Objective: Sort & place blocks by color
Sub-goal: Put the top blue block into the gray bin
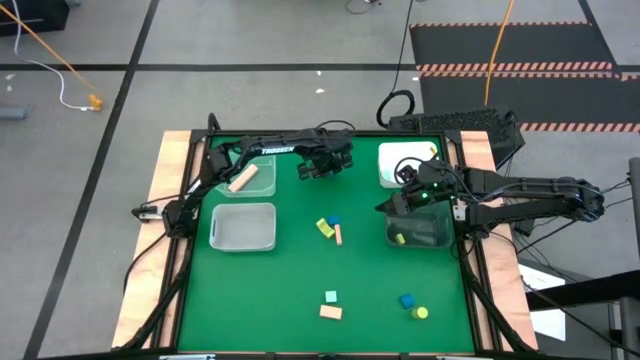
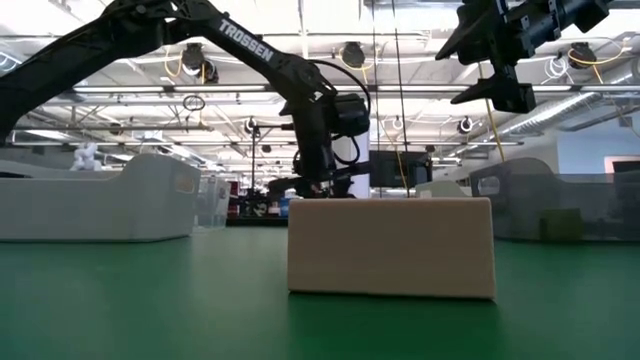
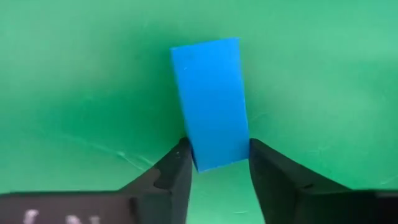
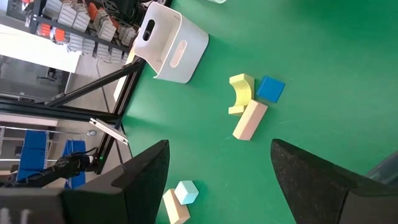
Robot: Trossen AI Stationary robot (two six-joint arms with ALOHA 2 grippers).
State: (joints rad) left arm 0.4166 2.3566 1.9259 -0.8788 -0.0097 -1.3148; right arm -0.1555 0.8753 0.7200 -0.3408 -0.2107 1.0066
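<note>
One blue bar stands lengthwise from the left claw; not yet gripped.

I count ten blocks. Three are tan: a tan plank in the upper left, a tan bar at the centre and a tan block at the bottom. Three are blue: a blue block at the centre, a blue cube at lower right and a blue bar in the left wrist view. Three are yellow: a yellow arch, a yellow cylinder and a yellowish block at the right. One is a mint block. I count four bins: an upper left bin, a lower left bin, a white bin and a right bin.
</note>
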